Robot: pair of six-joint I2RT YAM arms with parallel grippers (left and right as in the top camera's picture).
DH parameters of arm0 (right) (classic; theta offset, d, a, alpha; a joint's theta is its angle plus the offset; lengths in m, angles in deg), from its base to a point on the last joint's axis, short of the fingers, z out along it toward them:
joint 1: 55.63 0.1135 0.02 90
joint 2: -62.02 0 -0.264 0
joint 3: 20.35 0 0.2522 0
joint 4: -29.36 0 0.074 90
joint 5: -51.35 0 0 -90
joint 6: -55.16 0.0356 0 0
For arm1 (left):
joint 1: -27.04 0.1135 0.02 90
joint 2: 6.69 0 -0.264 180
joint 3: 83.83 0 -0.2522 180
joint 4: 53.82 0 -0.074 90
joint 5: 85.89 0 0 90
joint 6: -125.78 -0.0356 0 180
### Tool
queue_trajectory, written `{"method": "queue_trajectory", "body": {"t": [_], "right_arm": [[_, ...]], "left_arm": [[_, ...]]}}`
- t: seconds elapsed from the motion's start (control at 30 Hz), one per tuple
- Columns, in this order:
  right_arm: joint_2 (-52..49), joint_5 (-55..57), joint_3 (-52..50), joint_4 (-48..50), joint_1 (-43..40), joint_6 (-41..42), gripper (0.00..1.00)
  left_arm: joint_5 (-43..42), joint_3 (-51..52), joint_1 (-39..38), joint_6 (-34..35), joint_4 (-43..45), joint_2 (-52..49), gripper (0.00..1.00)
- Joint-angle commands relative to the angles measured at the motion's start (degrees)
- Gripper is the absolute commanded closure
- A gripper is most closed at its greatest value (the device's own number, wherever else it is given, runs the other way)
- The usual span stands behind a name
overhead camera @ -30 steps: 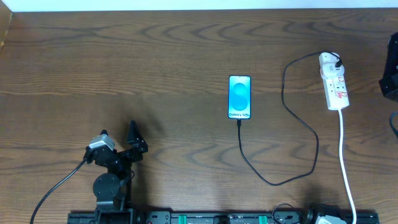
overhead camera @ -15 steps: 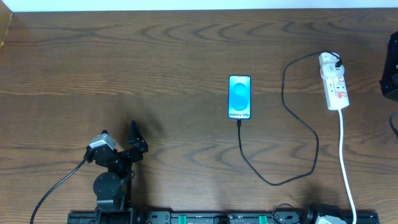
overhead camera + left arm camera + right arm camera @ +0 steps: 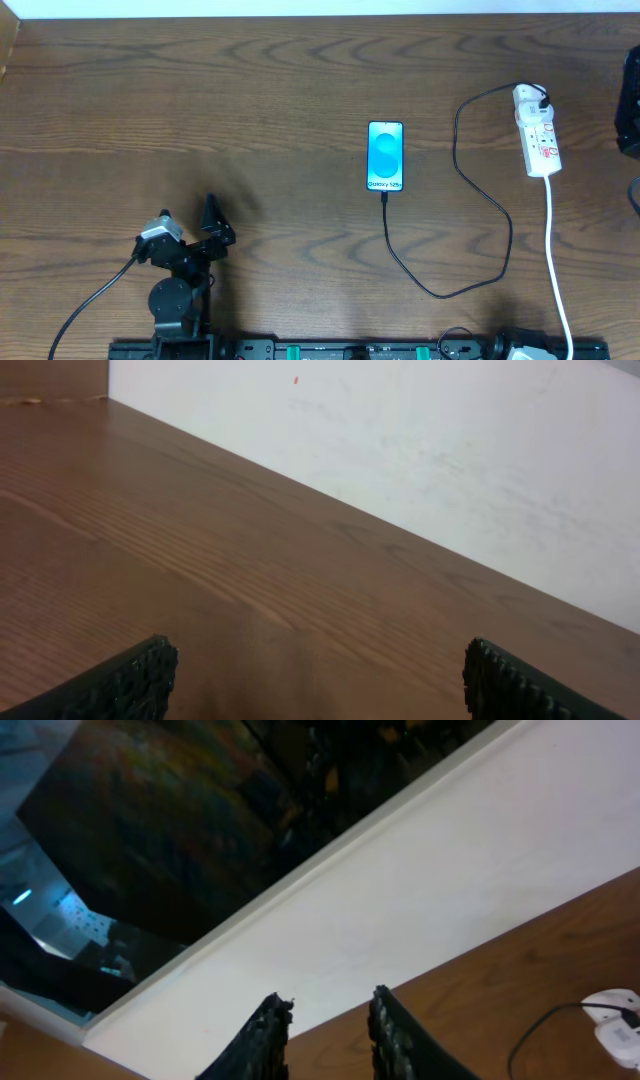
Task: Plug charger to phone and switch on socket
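Note:
The phone [image 3: 386,155] lies face up mid-table, its blue screen lit. The charger [image 3: 387,225] is a thin black cable whose tip meets the phone's bottom edge. It loops right and up to the white socket [image 3: 537,130] at the far right. My left gripper [image 3: 188,213] sits at the near left, far from them. In its wrist view the left gripper [image 3: 320,682] is open wide over bare wood. My right gripper [image 3: 328,1012] stands slightly open with nothing between its fingers. Low on its right are the socket [image 3: 620,1035] and the charger [image 3: 530,1030].
The socket's white lead [image 3: 555,260] runs down to the table's front edge. Only a dark piece of the right arm [image 3: 630,115] shows at the right edge, beside the socket. A white wall [image 3: 450,450] borders the far side of the wooden table [image 3: 250,90].
The dark piece of the right arm has slid a little further out past the right edge. Phone, charger, socket and left arm have not moved.

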Motion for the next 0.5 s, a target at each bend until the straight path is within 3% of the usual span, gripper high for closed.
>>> {"method": "queue_trajectory", "body": {"t": [0.0,0.47], "right_arm": [[0.37,-1.31,0.07,1.09,0.59,0.33,0.70],[0.35,-8.24,0.07,3.15,0.59,3.26,0.45]], "left_arm": [[0.57,1.09,1.33,-0.76,-2.25,0.59,0.09],[0.57,1.09,2.40,-0.76,-2.25,0.44,0.09]]}}
